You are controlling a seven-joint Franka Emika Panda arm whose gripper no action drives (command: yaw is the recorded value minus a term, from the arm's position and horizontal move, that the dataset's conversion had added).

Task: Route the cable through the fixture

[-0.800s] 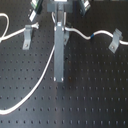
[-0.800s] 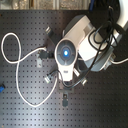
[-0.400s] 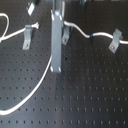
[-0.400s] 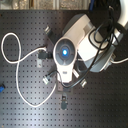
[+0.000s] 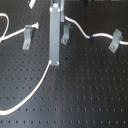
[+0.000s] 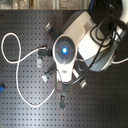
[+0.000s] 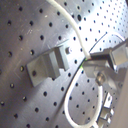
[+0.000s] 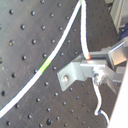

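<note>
Long white cable [image 5: 35,91] with small blue band, slack and curving across the black perforated board [image 5: 90,90].

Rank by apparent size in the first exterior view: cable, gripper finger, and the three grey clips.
1. cable, longest by far
2. gripper finger, tall grey bar
3. left clip, middle clip and right clip: too alike to rank, blur included

In the first exterior view, three clips [image 5: 28,37] [image 5: 65,34] [image 5: 116,40] stand across the far board [image 5: 90,95]; the near board holds only the cable [image 5: 30,95].
</note>
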